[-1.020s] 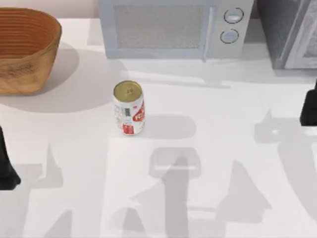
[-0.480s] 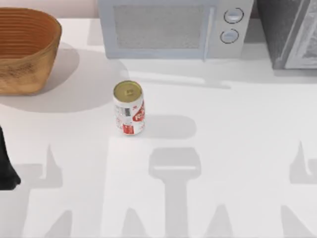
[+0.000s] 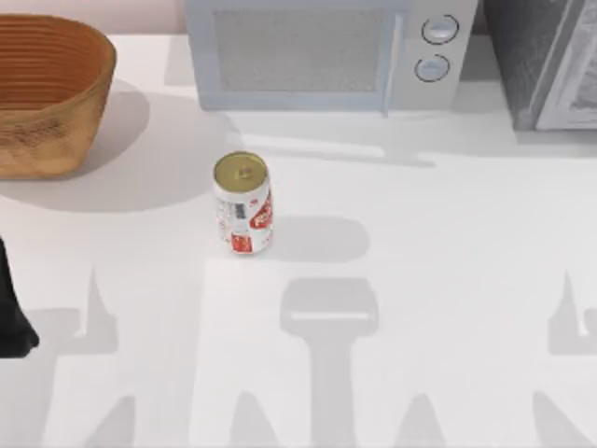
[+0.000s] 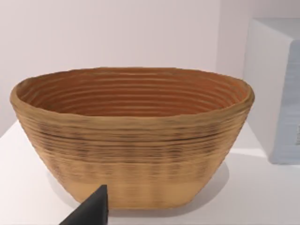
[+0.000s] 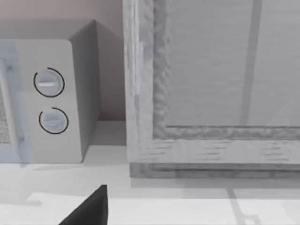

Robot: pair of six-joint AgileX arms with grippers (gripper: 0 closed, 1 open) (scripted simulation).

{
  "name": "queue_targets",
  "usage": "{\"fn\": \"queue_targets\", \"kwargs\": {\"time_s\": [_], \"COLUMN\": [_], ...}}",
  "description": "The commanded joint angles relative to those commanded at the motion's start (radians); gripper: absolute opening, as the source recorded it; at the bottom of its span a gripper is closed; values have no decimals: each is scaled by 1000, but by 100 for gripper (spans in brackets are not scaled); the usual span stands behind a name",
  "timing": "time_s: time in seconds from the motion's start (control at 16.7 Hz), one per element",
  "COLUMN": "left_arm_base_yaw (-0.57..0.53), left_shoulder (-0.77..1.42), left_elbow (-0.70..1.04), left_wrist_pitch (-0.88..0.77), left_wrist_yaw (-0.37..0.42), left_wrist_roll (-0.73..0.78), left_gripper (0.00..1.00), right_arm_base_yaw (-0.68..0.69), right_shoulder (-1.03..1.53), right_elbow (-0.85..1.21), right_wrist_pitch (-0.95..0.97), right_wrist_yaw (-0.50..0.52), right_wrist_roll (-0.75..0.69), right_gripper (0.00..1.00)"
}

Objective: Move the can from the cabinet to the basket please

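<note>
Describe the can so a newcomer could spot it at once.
Start at the microwave along the table's far edge. On the open white table in front of it, towards the left, the can stands upright: small, white with red patches, gold top.

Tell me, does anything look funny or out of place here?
A little. The can stands upright on the open table, not in the cabinet at the back right or the basket at the back left. Nothing is spilled, tipped or broken.
</note>
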Motion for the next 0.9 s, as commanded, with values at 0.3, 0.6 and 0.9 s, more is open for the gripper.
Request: {"fn": "queue_targets", "kwargs": {"time_s": [0.3,0.6,0.9], "left_arm_base_yaw": [0,0,0], "left_shoulder": [0,0,0], "left_elbow": [0,0,0], "left_wrist_pitch": [0,0,0], "left_wrist_yaw": [0,0,0], "left_wrist_roll": [0,0,0], "left_gripper": [100,100,100], "right_arm_base_yaw": [-57,-279,-571], "right_shoulder": [69,379,835], "right_elbow": [28,109,209], "right_wrist_pitch": [65,326,674], "right_wrist_yaw": [-49,-264,-562], "right_wrist_roll": [2,8,16], "right_gripper": [100,100,100]}}
